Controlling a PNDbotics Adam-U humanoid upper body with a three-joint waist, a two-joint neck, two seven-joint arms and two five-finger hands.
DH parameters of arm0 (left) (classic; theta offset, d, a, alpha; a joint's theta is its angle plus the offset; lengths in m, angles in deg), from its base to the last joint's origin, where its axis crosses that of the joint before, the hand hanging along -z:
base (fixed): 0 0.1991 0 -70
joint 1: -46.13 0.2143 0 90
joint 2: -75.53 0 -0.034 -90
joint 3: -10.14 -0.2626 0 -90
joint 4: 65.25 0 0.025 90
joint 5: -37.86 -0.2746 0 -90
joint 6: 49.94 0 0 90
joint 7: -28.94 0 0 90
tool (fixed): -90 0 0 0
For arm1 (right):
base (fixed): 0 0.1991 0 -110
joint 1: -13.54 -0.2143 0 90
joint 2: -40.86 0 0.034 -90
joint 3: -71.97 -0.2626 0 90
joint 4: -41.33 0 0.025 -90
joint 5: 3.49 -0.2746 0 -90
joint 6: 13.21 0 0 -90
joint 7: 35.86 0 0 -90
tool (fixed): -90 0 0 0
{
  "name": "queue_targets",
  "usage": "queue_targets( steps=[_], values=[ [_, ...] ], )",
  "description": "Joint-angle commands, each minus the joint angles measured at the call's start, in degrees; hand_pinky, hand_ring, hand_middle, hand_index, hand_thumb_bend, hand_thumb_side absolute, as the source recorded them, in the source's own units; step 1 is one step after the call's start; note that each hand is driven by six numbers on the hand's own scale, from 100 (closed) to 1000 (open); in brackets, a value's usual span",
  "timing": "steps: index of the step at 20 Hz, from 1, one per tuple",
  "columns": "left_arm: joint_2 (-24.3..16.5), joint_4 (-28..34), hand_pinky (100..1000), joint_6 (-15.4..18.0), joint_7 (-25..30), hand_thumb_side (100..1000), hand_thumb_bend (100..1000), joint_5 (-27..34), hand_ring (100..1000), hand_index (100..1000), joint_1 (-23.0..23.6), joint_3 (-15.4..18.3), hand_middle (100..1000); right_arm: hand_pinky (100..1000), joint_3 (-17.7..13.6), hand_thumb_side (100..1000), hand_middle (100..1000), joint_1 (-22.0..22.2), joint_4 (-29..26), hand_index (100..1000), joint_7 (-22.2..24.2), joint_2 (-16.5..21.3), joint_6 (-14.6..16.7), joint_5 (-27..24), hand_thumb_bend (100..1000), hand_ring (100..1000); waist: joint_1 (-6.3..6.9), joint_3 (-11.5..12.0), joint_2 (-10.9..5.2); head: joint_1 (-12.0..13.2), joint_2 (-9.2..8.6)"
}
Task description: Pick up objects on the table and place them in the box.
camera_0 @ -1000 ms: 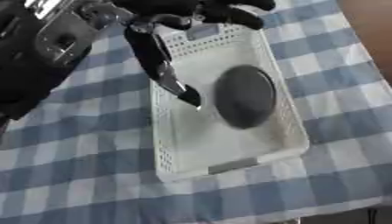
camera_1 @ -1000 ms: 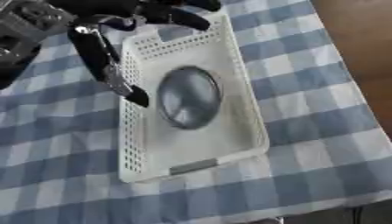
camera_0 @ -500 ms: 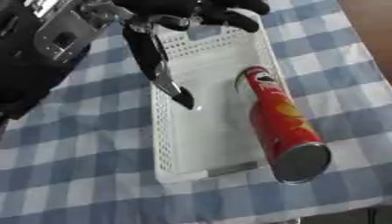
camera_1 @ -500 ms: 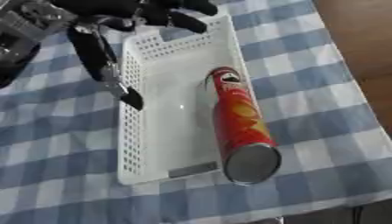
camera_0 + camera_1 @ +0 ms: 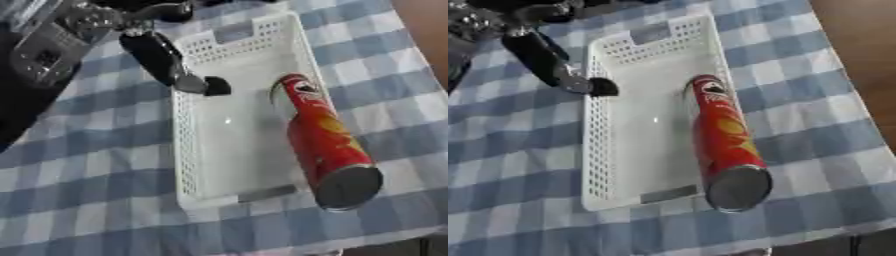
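A white box (image 5: 188,150) with holes in its walls stands on a table (image 5: 79,195) covered by a blue and white checked cloth. A red can (image 5: 324,142), long and round, lies in the box along its right side. Its far end, with a printed face on the label, rests down inside the box, and its near end, showing a dark round opening or lid, is raised over the near right corner of the box and sticks out past the rim. The rest of the box floor is bare and white. The left hand (image 5: 166,67) comes in from the upper left corner, black with silver parts. One long finger of it points down over the left wall of the box, and its dark tip is just inside the rim, near the far end. This finger is bent and it holds nothing; other fingers at the top edge are mostly hidden, so I cannot tell how they stand. The hand and the can are apart.
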Motion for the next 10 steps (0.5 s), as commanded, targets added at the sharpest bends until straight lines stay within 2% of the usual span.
queue_targets(
  steps=[1,5,8,10],
  values=[
    [-3.9,1.8,937,-1.1,-7.2,753,100,1.9,950,1000,3.5,4.1,1000,344,-0.6,1000,649,-1.4,-0.4,820,-0.3,1.5,0.1,0.3,100,523,-1.0,0.7,-0.4,-0.8,-1.19],
    [-5.4,1.8,942,0.7,-14.9,773,100,0.4,952,1000,11.4,8.1,1000,344,-0.8,1000,650,-1.3,-0.4,820,-0.6,1.8,0.1,0.7,100,522,-1.29,2.6,0.3,-1.7,-1.72],
    [-3.8,1.9,933,1.0,-20.2,768,100,-1.7,946,1000,16.7,10.7,1000,343,-0.9,1000,652,-1.2,-0.4,820,-0.7,1.9,0.1,0.8,100,522,-1.61,4.4,0.78,-2.2,-2.03],
    [-1.3,1.9,917,0.5,-23.8,778,100,-2.0,936,1000,19.9,12.2,1000,344,-1.0,1000,652,-1.3,-0.4,819,-0.9,1.9,0.1,1.0,100,523,-1.91,5.6,1.02,-2.3,-2.09]
  ],
)
